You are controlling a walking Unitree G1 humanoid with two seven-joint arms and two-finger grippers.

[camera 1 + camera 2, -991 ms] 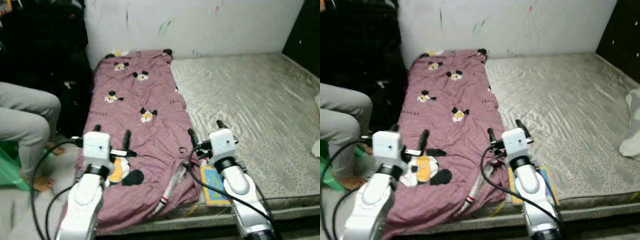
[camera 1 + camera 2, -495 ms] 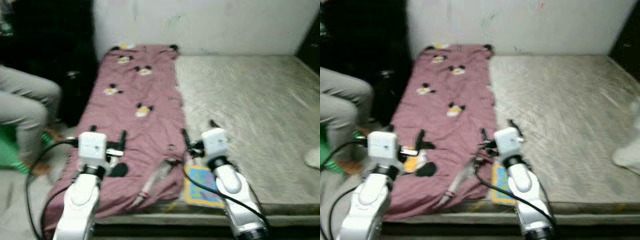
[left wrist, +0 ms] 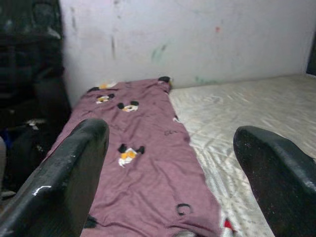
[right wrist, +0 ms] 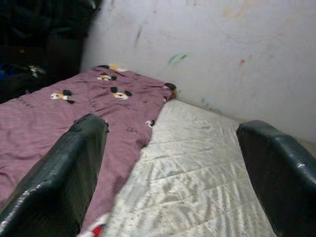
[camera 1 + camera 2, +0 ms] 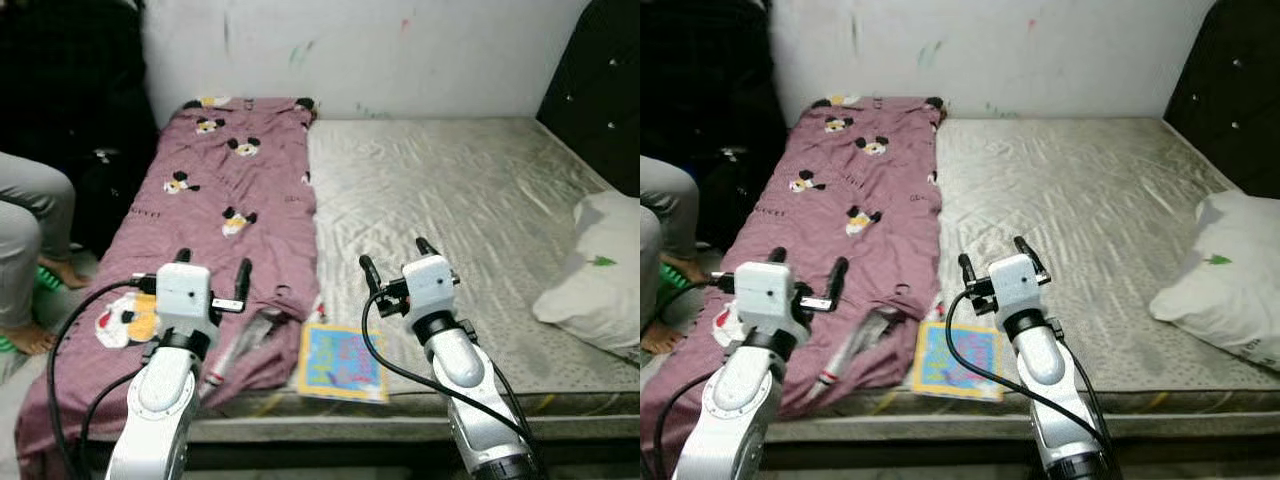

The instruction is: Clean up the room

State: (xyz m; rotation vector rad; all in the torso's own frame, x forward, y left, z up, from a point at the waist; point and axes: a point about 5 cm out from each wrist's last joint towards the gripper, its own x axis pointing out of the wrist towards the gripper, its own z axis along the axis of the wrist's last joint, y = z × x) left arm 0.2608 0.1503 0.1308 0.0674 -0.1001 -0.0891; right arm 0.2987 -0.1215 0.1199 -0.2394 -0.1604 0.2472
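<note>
**Room not yet tidied**

Nothing is held. The left gripper (image 5: 212, 277) and right gripper (image 5: 394, 260) are spread wide above the bed. The pink mouse-print blanket (image 5: 215, 210), bright picture book (image 5: 343, 362) and white pillow (image 5: 598, 270) are left lying on the grey mattress (image 5: 470, 200).

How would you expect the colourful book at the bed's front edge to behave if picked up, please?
The colourful thin book lies flat on the grey mattress, so it is probably light and may flex. Lying flush, it may be awkward to pinch; sliding it over the edge might help.
</note>
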